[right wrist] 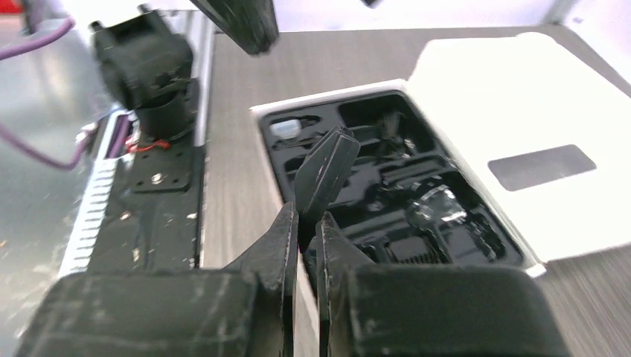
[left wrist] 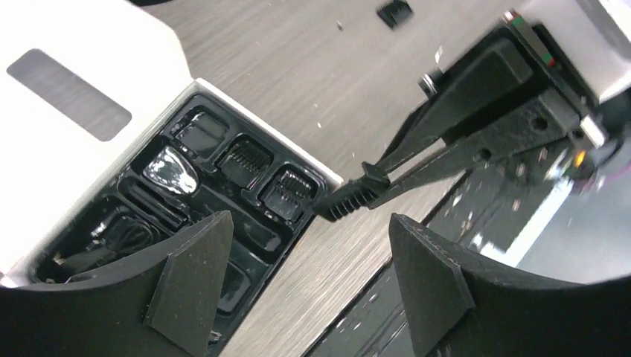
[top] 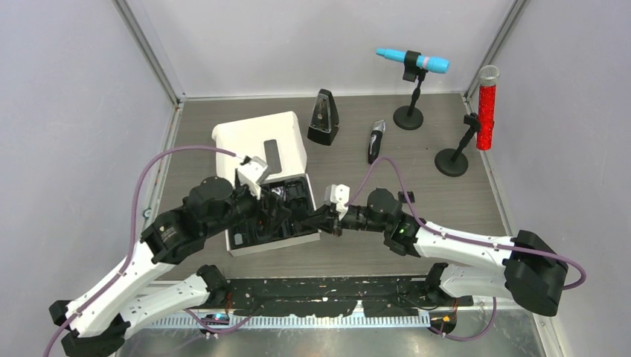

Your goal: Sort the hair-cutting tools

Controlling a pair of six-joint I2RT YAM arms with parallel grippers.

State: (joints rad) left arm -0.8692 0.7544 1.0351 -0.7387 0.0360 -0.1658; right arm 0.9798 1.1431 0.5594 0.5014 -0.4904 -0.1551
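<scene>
1. Right gripper [right wrist: 306, 227]: jaws pinching a black comb guard [right wrist: 327, 172] by one end. The guard hangs at the near right edge of the tray [left wrist: 257, 236], its teeth turned toward the tray.
2. Left gripper [left wrist: 309, 245]: jaws spread wide with nothing between them, poised over the tray and facing the right gripper.
3. Tray: black, moulded, set in a white box [top: 271, 247]. Two seated guards [left wrist: 244, 158] lie in adjoining compartments, and a coiled cable [left wrist: 111, 239] lies in the pocket at the tray's left end. A shiny item beside the guards cannot be identified.
4. Lid [top: 253, 141]: white, folded back flat on the table [top: 417, 186], touching the tray's far side.
5. Clipper [top: 374, 141]: lies on the table beyond the right gripper, well apart from the box.
6. Metronome [top: 324, 119]: upright, just left of the clipper.
7. Blue mic [top: 413, 61] and red mic [top: 487, 108]: on round-based stands at the far right.
</scene>
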